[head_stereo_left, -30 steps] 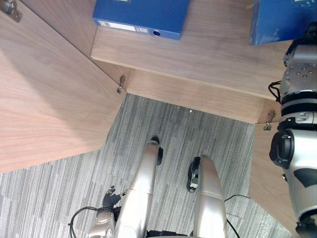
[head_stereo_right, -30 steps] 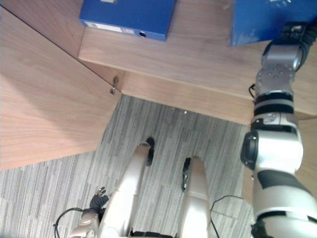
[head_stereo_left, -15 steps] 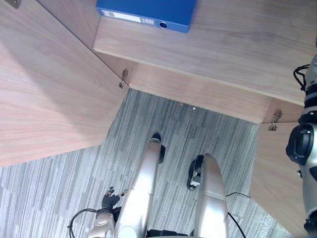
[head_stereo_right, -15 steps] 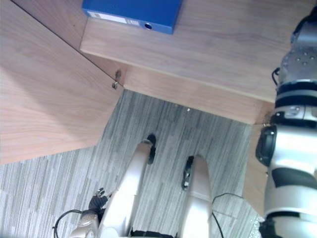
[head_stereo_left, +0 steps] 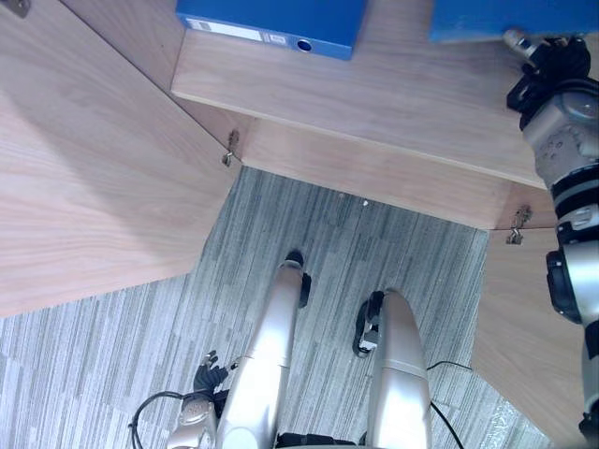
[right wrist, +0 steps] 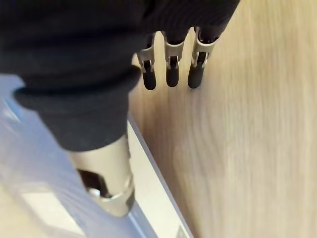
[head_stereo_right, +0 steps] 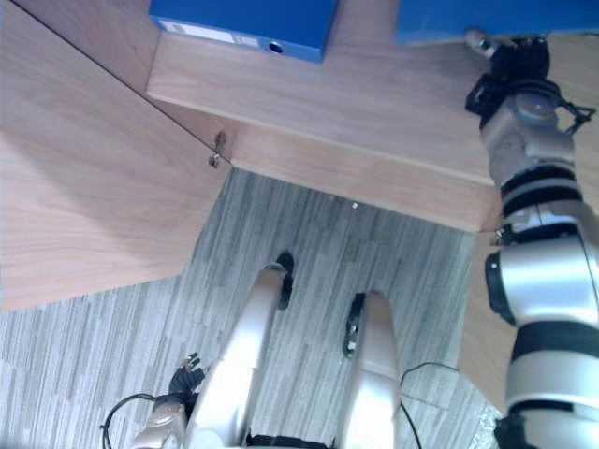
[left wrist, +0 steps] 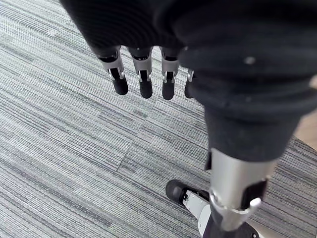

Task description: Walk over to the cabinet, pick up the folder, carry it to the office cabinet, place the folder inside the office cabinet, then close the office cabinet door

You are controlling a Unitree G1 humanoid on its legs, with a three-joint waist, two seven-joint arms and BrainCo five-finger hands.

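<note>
Right hand [head_stereo_right: 513, 64], fingers straight, hovers over wooden shelf [head_stereo_right: 374, 103] beside blue folder [head_stereo_right: 487, 17]; grey carpet [head_stereo_left: 374, 253] below.

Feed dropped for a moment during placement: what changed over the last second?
The right hand has reached forward over the shelf, with straight fingers over the wood and the thumb beside the right blue folder, which now shows further back than a second ago. The left blue folder, open door and hanging left hand are unchanged.
</note>
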